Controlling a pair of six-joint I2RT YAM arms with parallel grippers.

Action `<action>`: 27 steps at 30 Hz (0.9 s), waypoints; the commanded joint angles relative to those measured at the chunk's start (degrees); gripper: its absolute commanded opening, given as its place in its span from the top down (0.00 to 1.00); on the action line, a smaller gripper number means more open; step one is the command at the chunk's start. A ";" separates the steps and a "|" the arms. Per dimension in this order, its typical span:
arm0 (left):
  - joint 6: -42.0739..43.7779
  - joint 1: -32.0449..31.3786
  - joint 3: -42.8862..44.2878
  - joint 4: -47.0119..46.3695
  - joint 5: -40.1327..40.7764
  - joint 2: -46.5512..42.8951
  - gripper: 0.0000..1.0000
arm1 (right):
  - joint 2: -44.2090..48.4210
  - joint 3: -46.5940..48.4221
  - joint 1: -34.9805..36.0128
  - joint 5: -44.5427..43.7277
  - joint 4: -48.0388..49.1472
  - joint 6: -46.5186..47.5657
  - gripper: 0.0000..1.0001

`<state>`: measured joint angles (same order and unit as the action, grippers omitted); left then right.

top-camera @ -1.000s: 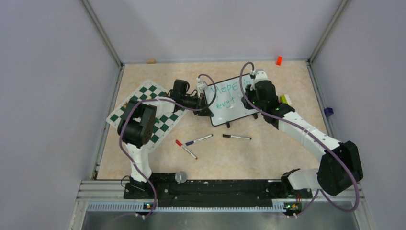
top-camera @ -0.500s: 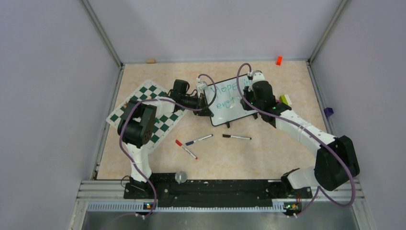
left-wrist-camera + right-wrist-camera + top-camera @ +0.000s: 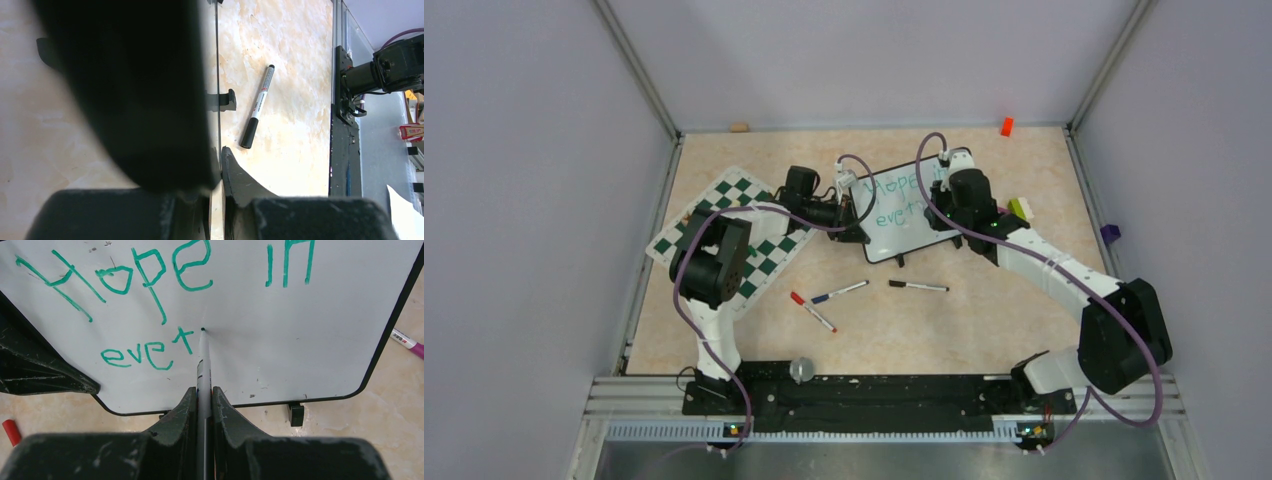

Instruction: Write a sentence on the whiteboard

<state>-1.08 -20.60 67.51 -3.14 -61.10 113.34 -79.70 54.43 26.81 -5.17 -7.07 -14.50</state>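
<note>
The whiteboard [image 3: 906, 222] stands tilted on the table's far middle. My left gripper [image 3: 856, 222] is shut on its left edge; in the left wrist view the board's thin black edge [image 3: 217, 60] runs straight into that gripper [image 3: 220, 162]. Green words of the sentence [image 3: 150, 275] read "Hope in" on top, with several letters like "ever" below. My right gripper [image 3: 204, 395] is shut on a green marker [image 3: 203, 360]. The marker's tip touches the board just right of the last letter. From above, the right gripper [image 3: 944, 198] covers the board's right part.
A green-and-white chessboard mat [image 3: 724, 225] lies at the left. Loose markers lie in front of the board: a black one [image 3: 918, 286], a blue one [image 3: 839, 291] and a red one [image 3: 813, 312]. Small blocks sit at the far right: orange [image 3: 1006, 126], yellow-green [image 3: 1021, 208], purple [image 3: 1110, 233].
My right gripper has moved slightly down to the board with the marker. The left arm and the board have stayed still.
</note>
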 commanded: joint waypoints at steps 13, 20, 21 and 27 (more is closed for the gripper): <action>2.93 -1.25 0.29 1.60 -0.05 -0.46 1.00 | 1.98 -2.47 -0.71 -1.48 0.49 -0.40 1.00; 2.93 -1.31 0.20 1.55 -0.02 -0.49 1.00 | 1.25 -0.93 -1.15 -1.96 0.53 -0.02 1.00; 2.93 -1.35 0.21 1.58 -0.03 -0.55 1.00 | 1.03 -0.43 -1.29 -1.98 0.54 0.06 1.00; 2.97 -1.29 0.21 1.61 -0.04 -0.48 1.00 | -0.38 2.93 -1.40 -1.83 -0.01 0.71 1.00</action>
<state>-1.13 -20.60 67.51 -3.14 -61.06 113.34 -79.13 53.06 26.57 -5.76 -7.84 -14.52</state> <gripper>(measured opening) 0.118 0.114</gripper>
